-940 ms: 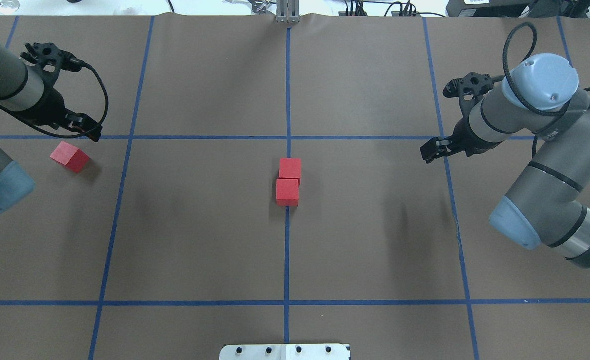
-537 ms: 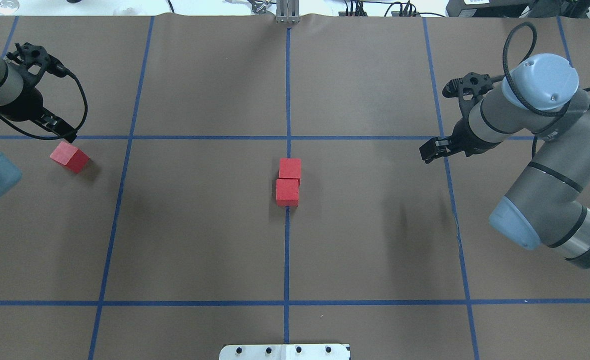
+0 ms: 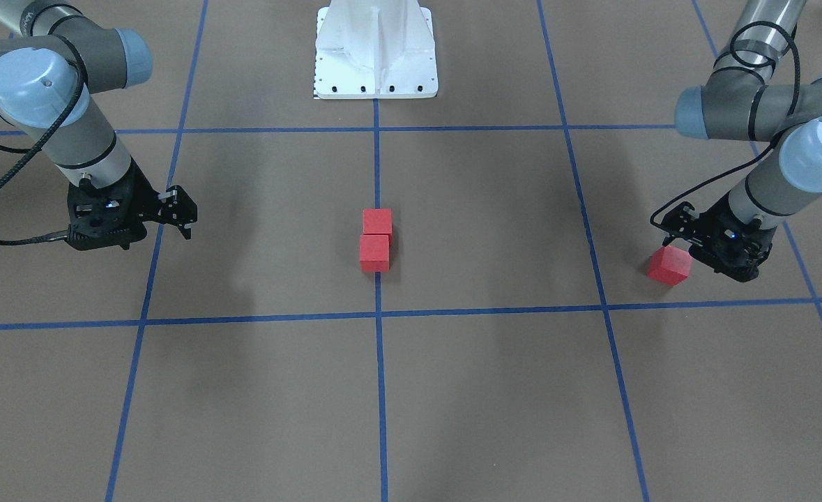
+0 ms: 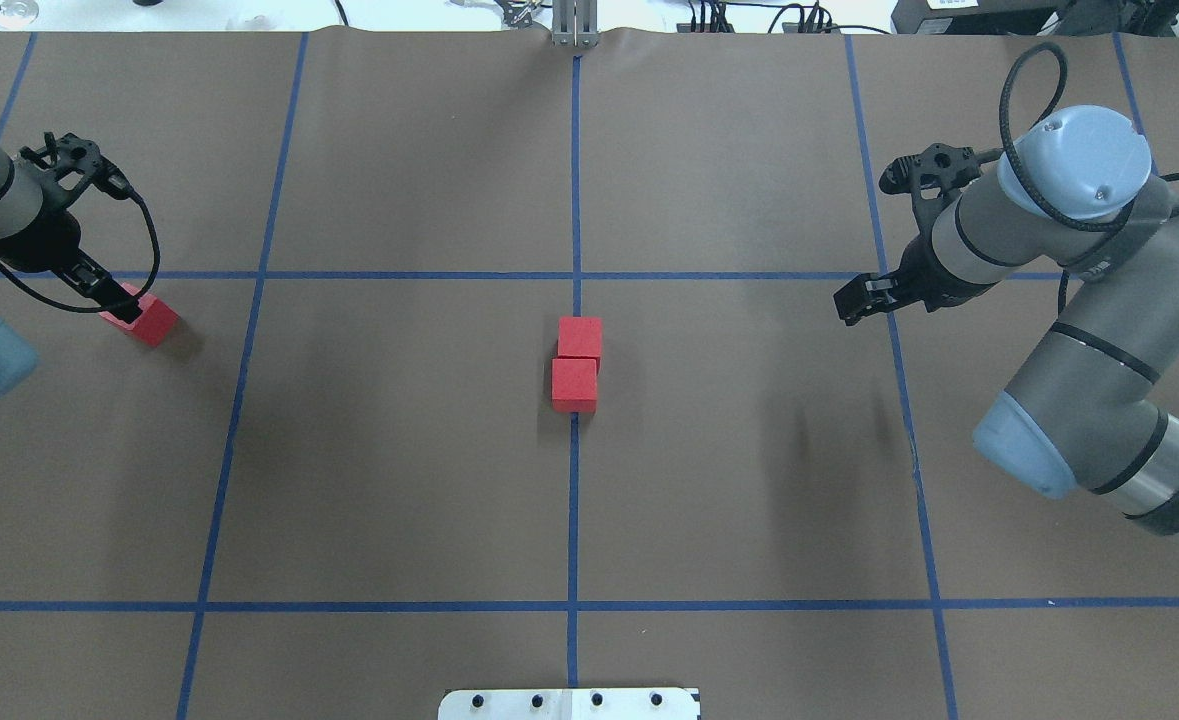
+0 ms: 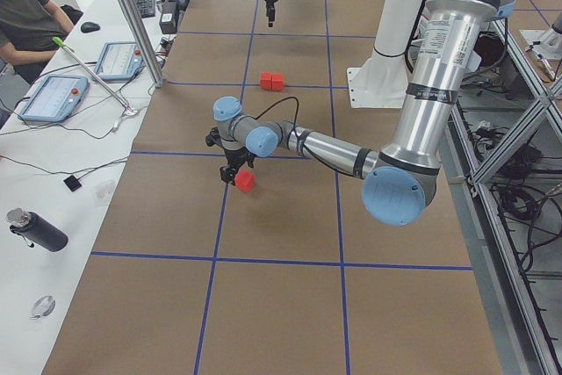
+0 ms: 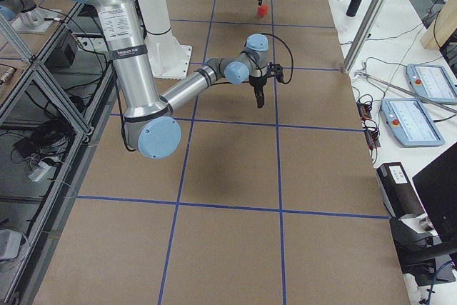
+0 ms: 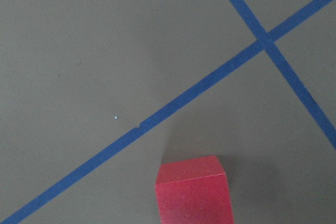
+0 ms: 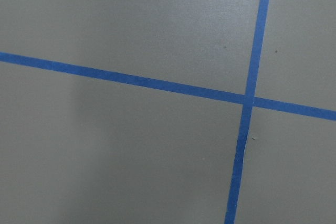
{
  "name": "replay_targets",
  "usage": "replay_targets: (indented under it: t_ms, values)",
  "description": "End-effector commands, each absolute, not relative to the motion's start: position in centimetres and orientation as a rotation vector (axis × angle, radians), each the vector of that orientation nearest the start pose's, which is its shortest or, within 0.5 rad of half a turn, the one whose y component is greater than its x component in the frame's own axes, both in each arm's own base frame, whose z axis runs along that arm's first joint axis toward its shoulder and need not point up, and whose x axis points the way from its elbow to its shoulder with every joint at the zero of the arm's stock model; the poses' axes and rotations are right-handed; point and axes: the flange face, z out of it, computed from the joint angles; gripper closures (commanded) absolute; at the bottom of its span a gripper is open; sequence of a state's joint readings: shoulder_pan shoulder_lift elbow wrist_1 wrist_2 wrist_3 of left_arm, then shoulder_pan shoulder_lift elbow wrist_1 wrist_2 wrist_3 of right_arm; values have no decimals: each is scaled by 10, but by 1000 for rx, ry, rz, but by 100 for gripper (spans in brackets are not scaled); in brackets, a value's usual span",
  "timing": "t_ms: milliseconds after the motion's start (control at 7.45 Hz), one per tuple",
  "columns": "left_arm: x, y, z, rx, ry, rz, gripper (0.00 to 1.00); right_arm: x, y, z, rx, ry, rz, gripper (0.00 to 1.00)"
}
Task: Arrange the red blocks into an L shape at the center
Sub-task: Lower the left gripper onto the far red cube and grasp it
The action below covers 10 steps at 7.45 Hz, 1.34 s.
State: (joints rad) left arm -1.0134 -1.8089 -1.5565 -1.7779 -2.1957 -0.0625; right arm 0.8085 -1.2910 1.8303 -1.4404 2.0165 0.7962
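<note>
Two of the red blocks (image 4: 575,385): sat face to face at the center (image 4: 649,372), on the middle tape line (image 4: 575,180). Made a short bar with its long axis along that line, pointing away from the robot. Stood square to the grid, the farther cube nudged slightly toward the robot's right, so the sides were not flush.

Third block (image 4: 156,321): lay well apart on the robot's left, just robot-side of the cross tape, turned at an angle to the grid.

Left pincer (image 4: 117,303): pointed down at that cube's outer corner and overlapped it from overhead. Did not touch it, and the fingers were apart. Reached there on a low forearm with the wrist bent downward.

Left wrist view: caught only the cube at its bottom edge, cut off by the frame, near a tape crossing. Right wrist view: gave nothing but brown worktop (image 4: 399,470) and another crossing.

Right pincer (image 4: 854,300): hung pointing down near a tape crossing on the robot's right, far from every cube, elbow folded back. Its fingers were apart too.

Front view: showed the white pedestal (image 3: 376,49). Left side view alone: showed a person (image 5: 26,6) seated at a side desk.
</note>
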Motion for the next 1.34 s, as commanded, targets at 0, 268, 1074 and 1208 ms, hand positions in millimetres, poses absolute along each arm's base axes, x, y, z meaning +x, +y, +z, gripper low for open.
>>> replay_targets:
  t_ms: [0,268,1074,1208]
  values:
    - [265,-565,521,202,725,601,1,-341,-488,377,168,-769,-118,0]
    - [268,-569,524,194,723,596,1,-341,-488,377,169,-768,-117,0]
    - [276,-568,527,164,727,556,2,-341,-488,378,166,-767,-119,0]
    - [280,-567,526,160,728,555,3,-341,-488,379,165,-766,-118,0]
